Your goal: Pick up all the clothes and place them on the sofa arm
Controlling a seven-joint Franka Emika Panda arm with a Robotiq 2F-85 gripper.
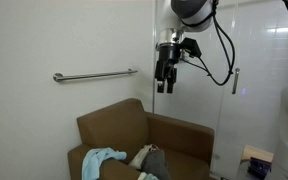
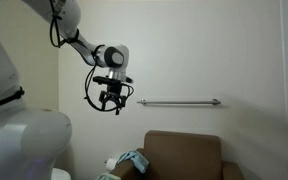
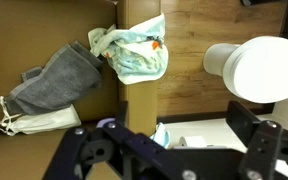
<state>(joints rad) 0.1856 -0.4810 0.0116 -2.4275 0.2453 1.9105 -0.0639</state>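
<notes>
A brown sofa (image 1: 174,135) stands against the wall in both exterior views (image 2: 184,150). A light blue-green cloth (image 3: 134,48) lies draped over the sofa arm (image 3: 136,105); it also shows in both exterior views (image 1: 102,160) (image 2: 134,160). A grey garment (image 3: 59,75) lies beside it on the seat, also visible in an exterior view (image 1: 150,157). A white cloth (image 3: 29,120) lies at the grey garment's end. My gripper (image 3: 174,150) hangs high above the sofa in both exterior views (image 1: 164,82) (image 2: 111,100), open and empty.
A metal grab bar (image 1: 94,75) runs along the wall above the sofa, also in an exterior view (image 2: 179,102). A large white rounded object (image 3: 256,66) sits beside the sofa. A white surface with a small roll (image 3: 189,138) lies below the gripper.
</notes>
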